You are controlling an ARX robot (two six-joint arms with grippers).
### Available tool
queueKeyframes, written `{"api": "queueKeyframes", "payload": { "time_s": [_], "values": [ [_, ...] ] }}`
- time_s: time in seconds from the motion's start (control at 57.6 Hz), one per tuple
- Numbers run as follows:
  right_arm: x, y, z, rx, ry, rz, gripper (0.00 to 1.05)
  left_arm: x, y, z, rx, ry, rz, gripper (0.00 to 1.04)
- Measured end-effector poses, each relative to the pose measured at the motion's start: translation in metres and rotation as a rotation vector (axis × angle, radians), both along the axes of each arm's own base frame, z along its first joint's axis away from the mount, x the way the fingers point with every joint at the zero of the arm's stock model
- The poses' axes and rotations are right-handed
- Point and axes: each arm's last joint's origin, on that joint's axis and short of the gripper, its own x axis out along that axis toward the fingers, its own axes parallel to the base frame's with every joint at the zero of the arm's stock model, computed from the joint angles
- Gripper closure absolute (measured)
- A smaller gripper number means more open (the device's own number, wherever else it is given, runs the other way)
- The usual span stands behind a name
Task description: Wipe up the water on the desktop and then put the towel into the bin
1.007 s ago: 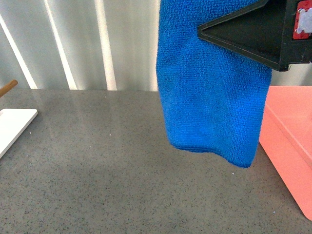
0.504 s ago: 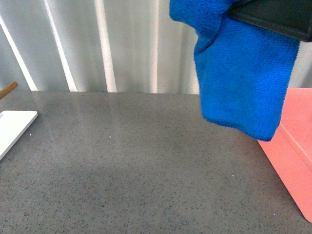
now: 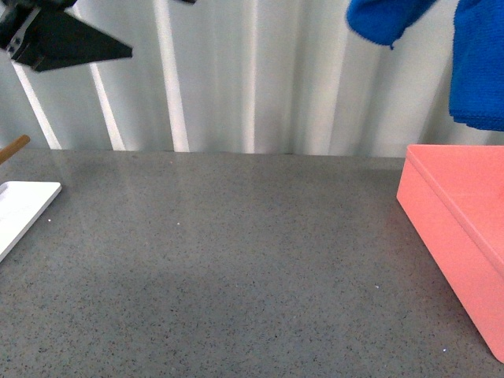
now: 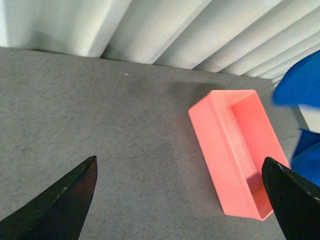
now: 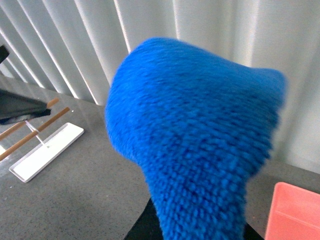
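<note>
**Blue towel held high beside pink bin**

The towel (image 3: 479,71), a plain royal-blue microfibre cloth with a fuzzy looped pile, hangs in the air at the upper right of the front view. One fold drops at the frame's edge and a second lobe bulges further left. It touches neither the desktop (image 3: 236,268) nor the bin (image 3: 449,209), which sits below it on the right side of the speckled dark grey surface.

The right gripper (image 5: 145,227) carries the cloth. Its fingers are buried under the pile and only a dark sliver shows beneath, so the clamp is read from the towel hanging off it. The left gripper (image 3: 67,39) hovers high on the left, well apart from the towel. Its jaws are spread wide with nothing between them.

The left wrist view looks down between those two black fingers (image 4: 60,205). Only there does the bin (image 4: 235,150) appear whole: a long salmon-pink box with smooth straight walls, its interior bare, with blue cloth (image 4: 297,85) showing beyond its far side.

The right wrist view is about a third filled by the towel (image 5: 195,150), blurred at its edges. It alone shows the full white tray (image 5: 47,150) on the left side of the desktop, with two wooden sticks (image 5: 45,125) beside it. The front view catches only the tray's corner (image 3: 24,206) and one stick end. A ribbed white backdrop (image 3: 252,79) runs behind the desktop.
</note>
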Motion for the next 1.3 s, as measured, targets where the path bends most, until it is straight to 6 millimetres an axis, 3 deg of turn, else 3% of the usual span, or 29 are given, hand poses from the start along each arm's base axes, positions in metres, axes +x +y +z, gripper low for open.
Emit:
{"api": "queueKeyframes", "payload": {
  "time_s": [0.139, 0.399, 0.677, 0.851, 0.973, 1.181, 1.303],
  "values": [
    [-0.004, -0.018, 0.001, 0.000, 0.041, -0.064, 1.00, -0.024, 0.015, -0.016, 0.045, 0.023, -0.040, 0.07],
    [-0.011, -0.054, -0.012, -0.048, 0.135, -0.192, 1.00, -0.081, 0.052, -0.015, 0.097, -0.031, -0.093, 0.07],
    [-0.018, -0.077, -0.019, -0.058, 0.173, -0.212, 1.00, -0.111, 0.098, -0.011, 0.142, -0.078, 0.028, 0.07],
    [-0.019, -0.077, -0.019, -0.069, 0.165, -0.193, 1.00, -0.133, 0.123, -0.012, 0.151, -0.093, 0.094, 0.07],
    [-0.020, -0.072, -0.018, -0.083, 0.149, -0.171, 1.00, -0.164, 0.142, -0.014, 0.129, -0.086, 0.111, 0.07],
    [-0.019, -0.064, -0.023, -0.089, 0.154, -0.155, 1.00, -0.197, 0.149, -0.017, 0.118, -0.088, 0.099, 0.07],
    [-0.018, -0.060, -0.025, -0.091, 0.156, -0.148, 1.00, -0.208, 0.138, -0.041, 0.389, -0.323, 0.384, 0.27]
  ]
}}
